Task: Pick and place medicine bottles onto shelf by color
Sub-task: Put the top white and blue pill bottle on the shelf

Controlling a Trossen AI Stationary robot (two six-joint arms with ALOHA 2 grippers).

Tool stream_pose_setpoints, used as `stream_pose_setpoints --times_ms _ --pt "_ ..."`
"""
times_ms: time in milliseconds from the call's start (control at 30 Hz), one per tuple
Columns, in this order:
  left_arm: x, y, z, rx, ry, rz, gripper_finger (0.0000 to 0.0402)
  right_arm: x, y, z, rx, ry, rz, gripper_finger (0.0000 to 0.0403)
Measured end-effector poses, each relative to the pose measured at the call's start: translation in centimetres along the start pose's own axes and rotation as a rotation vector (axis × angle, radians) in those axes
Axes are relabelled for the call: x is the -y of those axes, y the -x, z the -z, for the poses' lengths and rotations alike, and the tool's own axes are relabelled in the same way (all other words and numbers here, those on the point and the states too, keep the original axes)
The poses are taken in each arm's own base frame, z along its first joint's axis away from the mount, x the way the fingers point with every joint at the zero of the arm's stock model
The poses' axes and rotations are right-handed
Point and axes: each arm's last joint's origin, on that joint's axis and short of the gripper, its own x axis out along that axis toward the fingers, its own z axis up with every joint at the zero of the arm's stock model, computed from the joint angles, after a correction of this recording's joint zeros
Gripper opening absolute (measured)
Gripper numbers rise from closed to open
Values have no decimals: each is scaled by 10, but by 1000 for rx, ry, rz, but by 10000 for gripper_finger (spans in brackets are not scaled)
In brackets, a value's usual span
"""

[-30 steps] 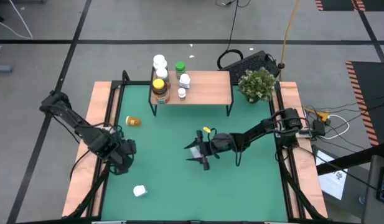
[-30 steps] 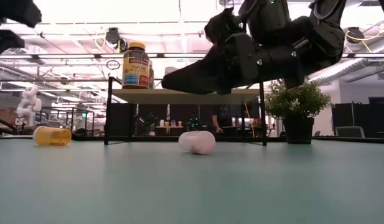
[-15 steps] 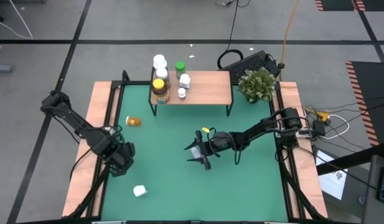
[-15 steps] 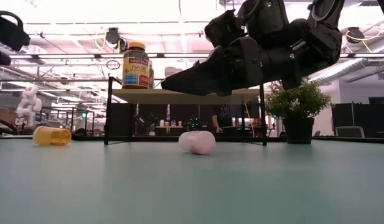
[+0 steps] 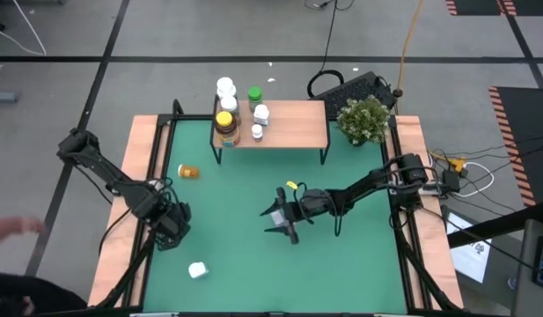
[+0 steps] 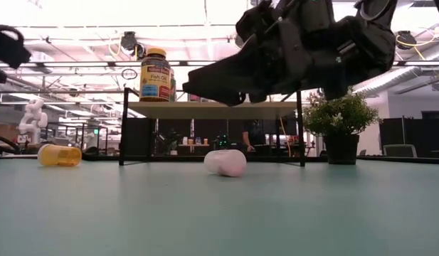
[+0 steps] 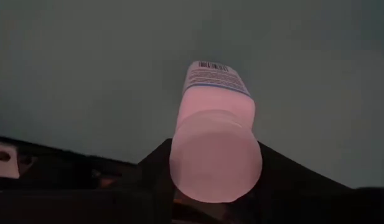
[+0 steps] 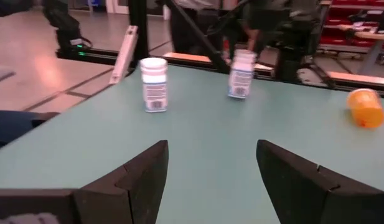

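Seemingly the left gripper (image 5: 170,227) pinches a white bottle (image 7: 215,149) near its cap over the table's (image 5: 341,264) left side, well apart from the shelf (image 5: 293,123), so it could pivot loose mid-carry, while the right gripper (image 5: 280,220) hangs spread mid-table.

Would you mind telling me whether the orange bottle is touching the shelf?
Apart. The high view shows bare green table between the orange bottle and the shelf.

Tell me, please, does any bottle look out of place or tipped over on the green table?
Yes. A small orange plastic bottle lies on its side on the green table, left of the light wood shelf. In the low view a white plastic bottle also lies on its side near the shelf.
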Motion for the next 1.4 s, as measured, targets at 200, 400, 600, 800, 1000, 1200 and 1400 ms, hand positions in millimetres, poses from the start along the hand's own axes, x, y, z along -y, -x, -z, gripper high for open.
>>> stream_pose_setpoints --times_ms 200,400,600,800,1000,1200,1400 --pt "4 27 -15 123 41 33 166 -26 -2 4 -50 -84 -68 240" --pt "12 74 -53 264 48 73 167 -53 0 14 -192 -172 -54 234" --pt "20 126 -112 301 -49 -5 168 -60 11 6 -290 -74 210 218" --pt "9 170 -181 333 -196 -105 169 -59 27 7 -321 -69 266 212" --pt "-41 210 -242 451 -290 -162 169 -44 63 13 -334 -89 309 212" --pt "-117 215 -289 560 -252 -253 170 -26 103 20 -253 -141 373 212" --pt "-176 203 -303 554 -149 -290 170 -20 127 36 -202 -208 407 212"
